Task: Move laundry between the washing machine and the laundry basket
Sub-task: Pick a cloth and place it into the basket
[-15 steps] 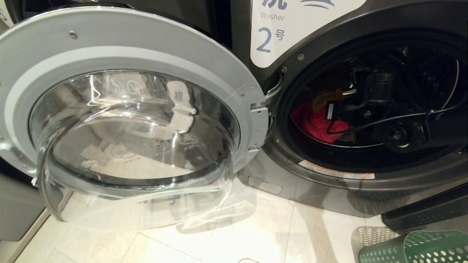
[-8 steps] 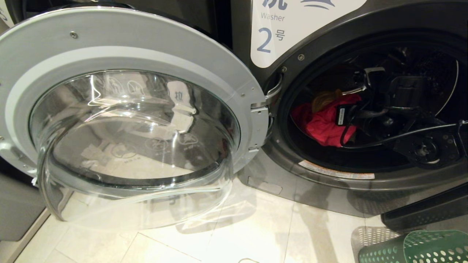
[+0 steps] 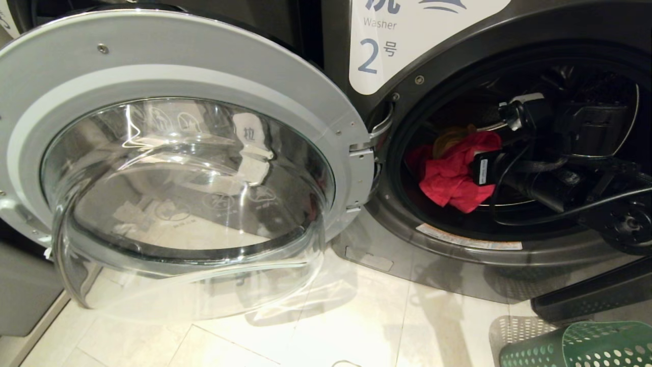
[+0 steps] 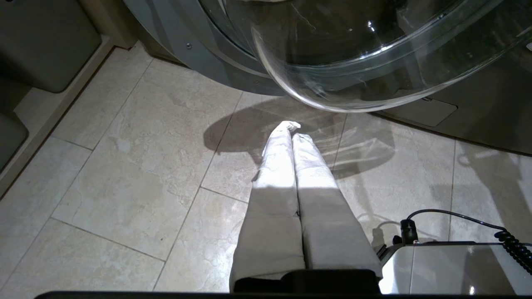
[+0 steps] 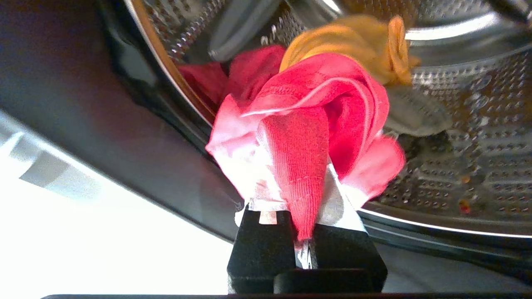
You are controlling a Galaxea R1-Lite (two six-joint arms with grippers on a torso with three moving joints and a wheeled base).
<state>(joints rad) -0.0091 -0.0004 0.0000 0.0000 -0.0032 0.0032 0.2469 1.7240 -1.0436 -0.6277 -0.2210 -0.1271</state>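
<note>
The washing machine [image 3: 379, 53] marked "2" stands with its round glass door [image 3: 178, 168] swung wide open to the left. My right gripper [image 3: 481, 168] reaches into the drum mouth, shut on the bright red-pink cloth [image 3: 451, 178]. The cloth bunches up from between the jaws [image 5: 301, 182] and hangs clear of the drum floor. A mustard-orange piece [image 5: 357, 41] lies just behind the red-pink cloth [image 5: 316, 120], deeper in the drum. The green laundry basket [image 3: 586, 349] shows at the bottom right corner. My left gripper [image 4: 291, 129] is parked over the floor tiles, shut and empty.
The open door's glass bowl [image 3: 193, 275] juts out low over the pale tiled floor [image 3: 356, 326]. The drum's dark rubber lip [image 3: 458, 250] lies below the arm. A dark perforated panel [image 3: 591, 295] sits above the basket. Part of my white base [image 4: 449, 265] shows beside the left gripper.
The right arm has drawn back and up toward the drum mouth. The red-pink cloth has risen with it off the drum floor, now bunched higher and nearer the opening.
</note>
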